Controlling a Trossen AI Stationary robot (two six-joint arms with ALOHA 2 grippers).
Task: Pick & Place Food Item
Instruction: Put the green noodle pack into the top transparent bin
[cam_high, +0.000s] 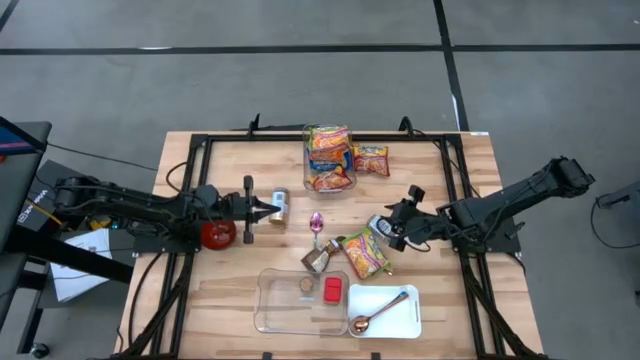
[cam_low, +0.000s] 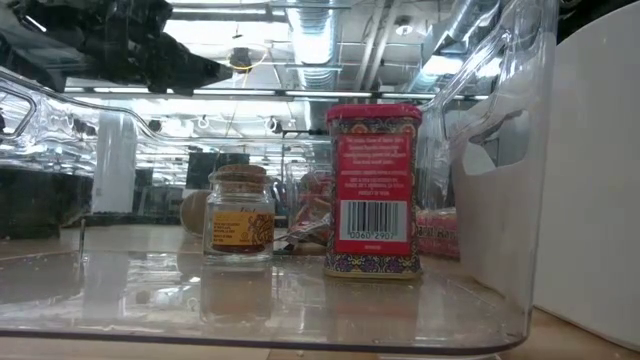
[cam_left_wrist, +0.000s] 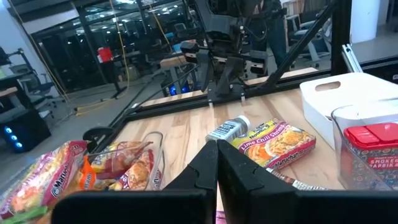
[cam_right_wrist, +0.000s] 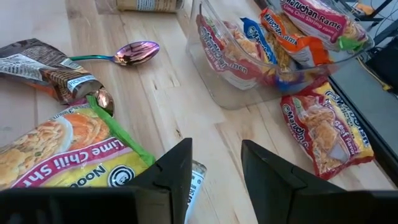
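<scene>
1. 2 arms reach inward over the wooden table (cam_high: 230, 300); the left one waits at the left side with its left gripper (cam_high: 262, 208) pinched fully shut and empty, pointing toward a can (cam_high: 279, 205) lying just beside its tips.
2. 1 clear noodle bin (cam_high: 330, 180) stands at the far middle of the table, full of ramen packs; 1 more ramen pack (cam_high: 371, 159) lies on the wood just beside it.
3. 1 clear tray (cam_high: 272, 310) at the near edge holds only a red tin (cam_high: 333, 291) and a small corked jar (cam_high: 307, 289); beside it a white tray (cam_high: 395, 322) carries a copper spoon (cam_high: 372, 313).
4. 1 lime chili noodle packet (cam_high: 365, 254), my guess at the food item, lies flat between the trays and the right arm, with a brown pouch (cam_high: 318, 261) and a purple spoon (cam_high: 317, 223) nearby.
5. 1 small white bottle (cam_right_wrist: 195, 183) lies beside that packet, right at the right gripper (cam_high: 391, 229), whose fingers stand part open around nothing I can see gripped.
6. 0 lifts so far, as I judge it: the packet is untouched on the wood, so the grasp, carry and drop all remain.
</scene>
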